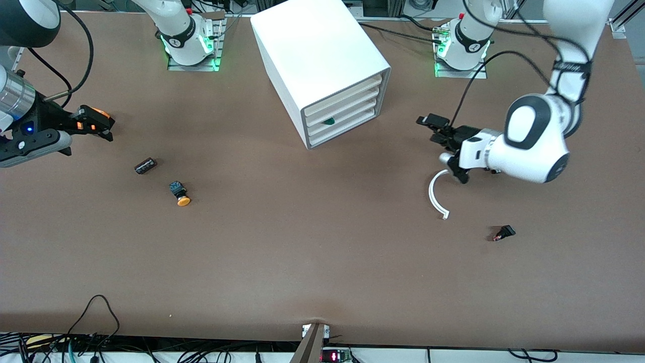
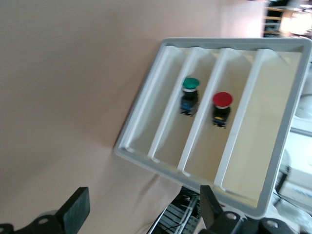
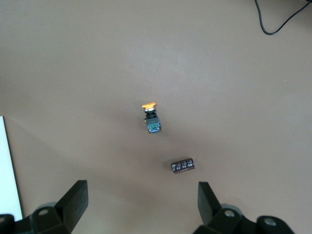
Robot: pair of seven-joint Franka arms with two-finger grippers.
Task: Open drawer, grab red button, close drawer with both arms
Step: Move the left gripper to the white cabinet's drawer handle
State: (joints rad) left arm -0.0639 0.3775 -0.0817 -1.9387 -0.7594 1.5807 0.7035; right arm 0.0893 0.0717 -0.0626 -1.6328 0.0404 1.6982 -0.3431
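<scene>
The white cabinet (image 1: 322,55) stands at the middle of the table, and all four cream-fronted drawers (image 1: 342,113) are pushed in. In the left wrist view the red-capped button (image 2: 222,106) lies in the second drawer from the top (image 2: 229,122). A green-capped button (image 2: 190,93) lies in the drawer below it and also shows in the front view (image 1: 329,121). The red button is hidden in the front view. My left gripper (image 1: 428,128) (image 2: 145,214) is open and empty, in the air in front of the cabinet and apart from it. My right gripper (image 1: 103,126) (image 3: 141,204) is open and empty over the table at the right arm's end.
An orange-capped button (image 1: 179,194) (image 3: 151,119) and a dark block (image 1: 145,165) (image 3: 183,165) lie on the table near the right gripper. A white curved piece (image 1: 436,194) lies below the left gripper. A small black part (image 1: 504,233) lies nearer the front camera.
</scene>
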